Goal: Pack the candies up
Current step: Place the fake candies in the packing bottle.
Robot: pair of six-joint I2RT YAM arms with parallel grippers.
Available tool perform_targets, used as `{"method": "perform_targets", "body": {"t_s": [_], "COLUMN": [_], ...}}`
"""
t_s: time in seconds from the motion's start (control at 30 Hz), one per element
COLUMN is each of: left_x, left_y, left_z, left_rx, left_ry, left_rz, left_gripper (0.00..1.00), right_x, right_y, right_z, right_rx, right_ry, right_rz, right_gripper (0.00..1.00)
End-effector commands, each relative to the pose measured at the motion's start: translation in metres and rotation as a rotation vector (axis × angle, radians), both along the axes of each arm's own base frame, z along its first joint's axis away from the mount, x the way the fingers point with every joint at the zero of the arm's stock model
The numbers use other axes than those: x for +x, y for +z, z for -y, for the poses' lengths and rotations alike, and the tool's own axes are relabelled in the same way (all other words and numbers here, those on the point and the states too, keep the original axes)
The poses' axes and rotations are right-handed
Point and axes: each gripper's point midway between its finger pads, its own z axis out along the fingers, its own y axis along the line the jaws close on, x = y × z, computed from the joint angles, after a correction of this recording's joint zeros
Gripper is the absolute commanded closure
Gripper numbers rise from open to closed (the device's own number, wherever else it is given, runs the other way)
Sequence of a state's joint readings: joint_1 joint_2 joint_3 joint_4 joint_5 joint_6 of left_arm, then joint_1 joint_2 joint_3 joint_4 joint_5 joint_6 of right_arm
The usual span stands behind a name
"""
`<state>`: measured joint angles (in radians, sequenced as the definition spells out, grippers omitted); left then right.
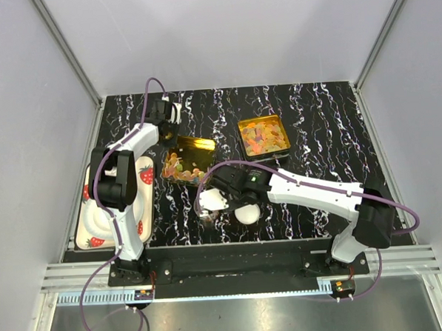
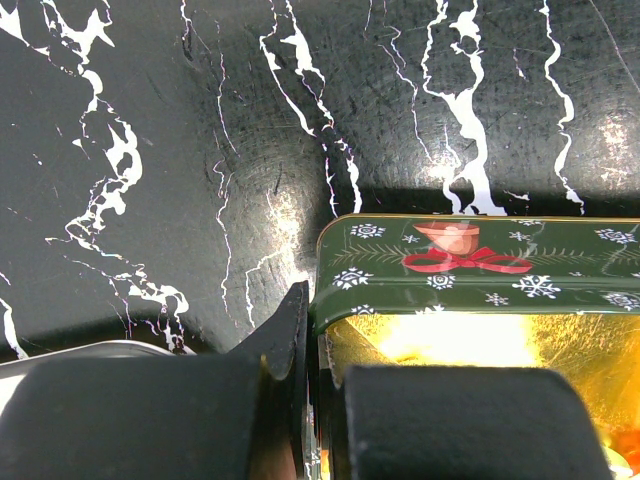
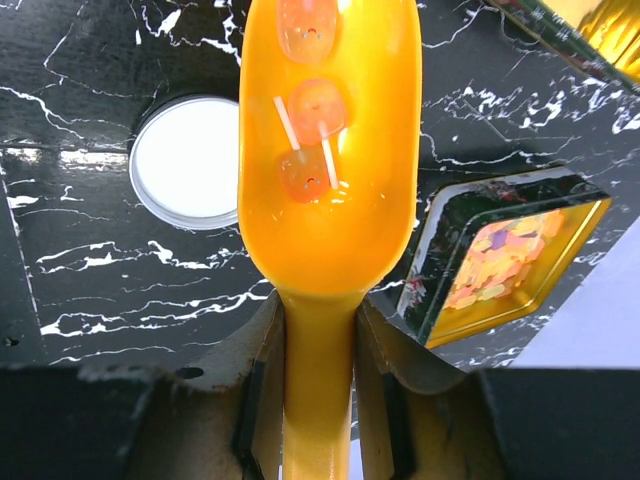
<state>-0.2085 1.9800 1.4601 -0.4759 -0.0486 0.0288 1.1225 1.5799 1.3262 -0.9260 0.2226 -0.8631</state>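
Two square gold tins hold candies. The left tin (image 1: 194,148) has candies (image 1: 178,168) at its near side. The right tin (image 1: 264,137) is full of them. My left gripper (image 1: 173,134) (image 2: 315,330) is shut on the left tin's green, snowflake-printed wall (image 2: 470,265) near a corner. My right gripper (image 1: 226,191) (image 3: 318,305) is shut on the handle of the yellow-orange scoop (image 3: 325,200). The scoop carries three orange candies (image 3: 315,105) above the table, between the tins and a white disc. The full tin (image 3: 500,260) shows right of the scoop. The arm hides the scoop in the top view.
A white round lid (image 3: 190,160) lies left of the scoop. The lid sits by my right gripper. A strawberry-print tray (image 1: 91,231) lies at the table's left edge under my left arm. Grey walls enclose the black marbled table.
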Motion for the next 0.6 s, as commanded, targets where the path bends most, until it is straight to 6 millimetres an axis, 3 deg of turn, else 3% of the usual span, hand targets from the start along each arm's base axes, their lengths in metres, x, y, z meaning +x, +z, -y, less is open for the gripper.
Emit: {"method": "perform_targets", "body": {"t_s": [0.0, 0.57], "left_x": [0.0228, 0.0223], "left_y": [0.0200, 0.0188], "left_z": [-0.0006, -0.0007], "left_rx": [-0.001, -0.001], "left_ry": [-0.001, -0.001], "left_rz": [0.089, 0.086], "left_gripper": [1.00, 1.00], "right_x": [0.0111, 0.0200], "right_y": [0.0250, 0.0320], "right_z": [-0.0129, -0.0212], "right_rx": [0.019, -0.046], "right_ry": [0.029, 0.065], "right_rz": [0.099, 0.210], "right_gripper": [1.00, 1.00]}}
